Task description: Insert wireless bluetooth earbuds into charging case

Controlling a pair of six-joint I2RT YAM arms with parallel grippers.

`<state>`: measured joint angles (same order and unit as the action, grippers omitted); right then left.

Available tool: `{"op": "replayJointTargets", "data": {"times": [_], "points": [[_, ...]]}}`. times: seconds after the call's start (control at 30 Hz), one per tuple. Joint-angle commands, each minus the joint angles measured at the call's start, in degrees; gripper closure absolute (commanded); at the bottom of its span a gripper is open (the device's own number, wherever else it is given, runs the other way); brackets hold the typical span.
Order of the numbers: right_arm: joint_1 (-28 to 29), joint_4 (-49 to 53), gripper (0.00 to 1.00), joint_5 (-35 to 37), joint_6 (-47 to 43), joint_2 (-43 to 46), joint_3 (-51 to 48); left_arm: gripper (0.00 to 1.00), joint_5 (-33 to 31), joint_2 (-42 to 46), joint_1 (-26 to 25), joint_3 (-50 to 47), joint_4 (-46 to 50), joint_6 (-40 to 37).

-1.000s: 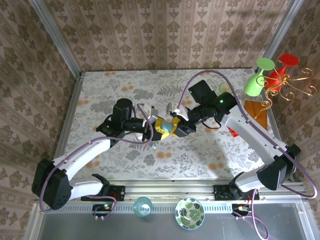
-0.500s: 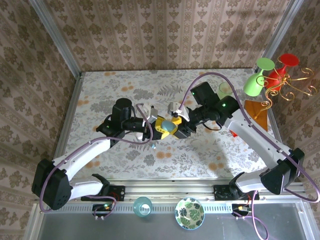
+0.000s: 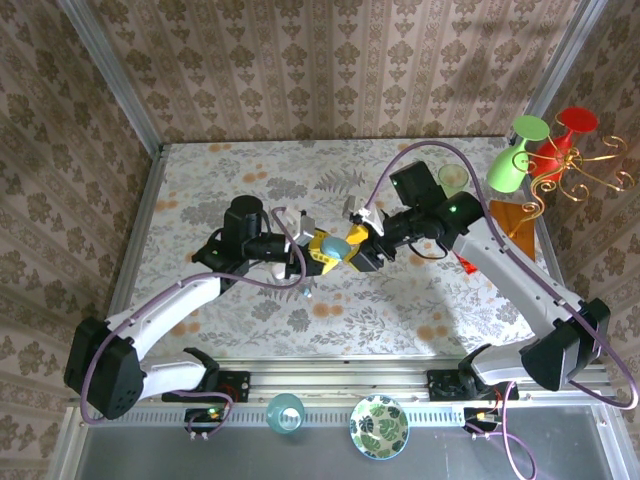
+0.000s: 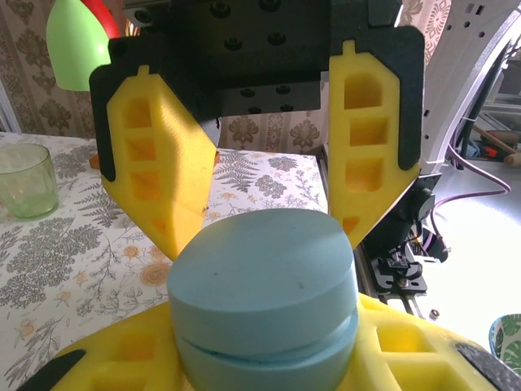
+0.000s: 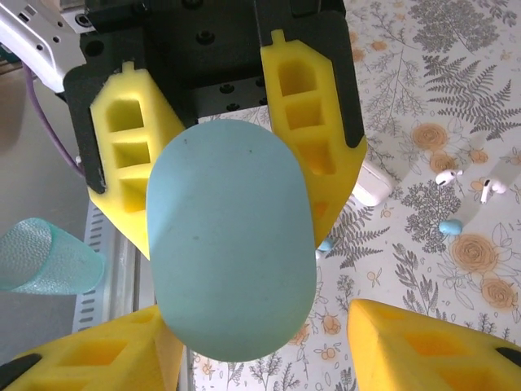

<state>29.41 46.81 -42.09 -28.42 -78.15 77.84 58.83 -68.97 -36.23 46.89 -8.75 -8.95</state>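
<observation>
We had left end effector (image 3: 320, 250) clamped on the teal lump (image 5: 232, 244) mid-air. Right end effector (image 3: 357, 242) sat w/ fingers apart, flanking the lump's end, contact unclear. Charging case (image 5: 370, 186) and earbuds (image 5: 446, 175) lay on bench (image 5: 423, 98) below, buds outside case. Risk we saw: botched handover drops the lump and scatters the buds.

- White case (image 5: 373, 184): glossy, rounded, lying on the surface, partly hidden.
- One white earbud (image 5: 446, 175) lies loose near the case; the other earbud (image 5: 488, 189) lies just beyond.
</observation>
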Motion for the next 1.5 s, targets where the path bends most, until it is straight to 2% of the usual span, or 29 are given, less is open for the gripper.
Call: {"op": "replayJointTargets", "data": {"times": [0.0,0.37,0.5,0.7,0.83,0.87,1.0,1.13,1.23,1.37,1.47], "points": [[-1.5,-5.5,0.44,-0.4,2.3,1.8,-0.5,0.76,4.2,-0.5,-0.3,-1.3,1.9,-2.6],[-2.8,-8.5,0.39,-0.8,3.9,2.9,-2.0,0.77,4.2,-0.3,0.3,-2.0,0.8,-2.4],[-2.8,-8.8,0.27,-3.5,2.7,3.8,-2.7,0.77,3.4,-0.3,0.7,-2.8,-1.5,-1.2],[-2.8,-15.5,0.07,-6.6,5.7,7.6,-6.0,0.77,0.6,-0.6,3.0,-5.3,-9.5,3.5],[-4.0,-26.1,0.05,-5.2,14.3,10.6,-10.2,0.79,-1.5,0.0,5.4,-7.3,-13.3,5.4],[-4.3,-28.4,0.01,-3.2,17.1,11.0,-11.0,0.79,-2.0,0.3,5.9,-7.8,-13.6,5.6],[-4.6,-38.7,0.0,16.4,32.9,12.9,-16.4,0.78,-5.2,2.5,8.9,-11.3,-15.2,4.4],[-4.7,-42.7,0.0,23.4,39.1,14.3,-21.3,0.78,-8.5,4.3,13.6,-16.0,-21.5,6.2],[-6.6,-44.5,0.0,20.7,46.1,12.8,-23.3,0.78,-11.3,5.3,16.2,-19.3,-27.5,8.4],[-6.5,-52.7,0.0,16.4,51.7,10.1,-28.4,0.78,-16.2,6.8,17.6,-21.3,-30.2,8.1],[-5.6,-51.9,0.04,18.1,55.4,6.8,-28.8,0.77,-20.1,7.9,18.1,-22.0,-30.5,8.2]]}}
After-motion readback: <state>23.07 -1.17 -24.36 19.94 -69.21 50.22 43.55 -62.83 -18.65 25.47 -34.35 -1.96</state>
